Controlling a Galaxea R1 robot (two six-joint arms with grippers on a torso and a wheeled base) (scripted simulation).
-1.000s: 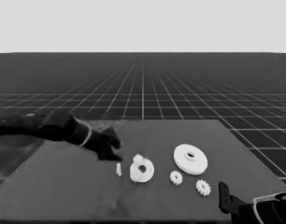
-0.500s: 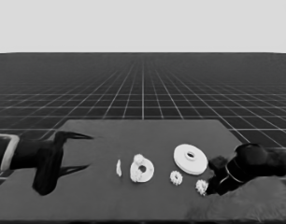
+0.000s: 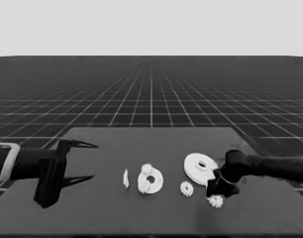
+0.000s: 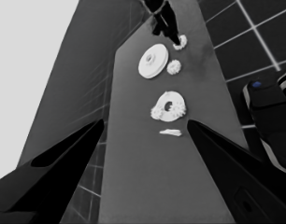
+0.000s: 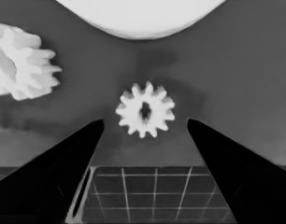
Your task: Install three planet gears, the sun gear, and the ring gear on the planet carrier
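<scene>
The smaller round part point(image 3: 156, 181) lies mid-table with two small gears point(image 3: 148, 169) sitting on it. To its right rests the larger round part point(image 3: 197, 164). One loose gear point(image 3: 186, 188) lies in front of the larger part. A second loose gear point(image 3: 216, 201) lies flat under my right gripper point(image 3: 217, 194). In the right wrist view that gear point(image 5: 145, 105) sits between the open fingers of the right gripper point(image 5: 145, 122), untouched. My left gripper point(image 3: 89, 161) waits open over the table's left end, holding nothing.
A thin white piece point(image 3: 126, 178) stands just left of the smaller round part. The right wrist view shows the other loose gear point(image 5: 21, 67) and the larger round part's rim point(image 5: 138, 18) close by. The table's front edge point(image 5: 143, 166) runs just behind the fingers.
The left arm has pulled back from the smaller round part to the table's left end. The right arm has come in from the lower right corner over the front-right gear.
</scene>
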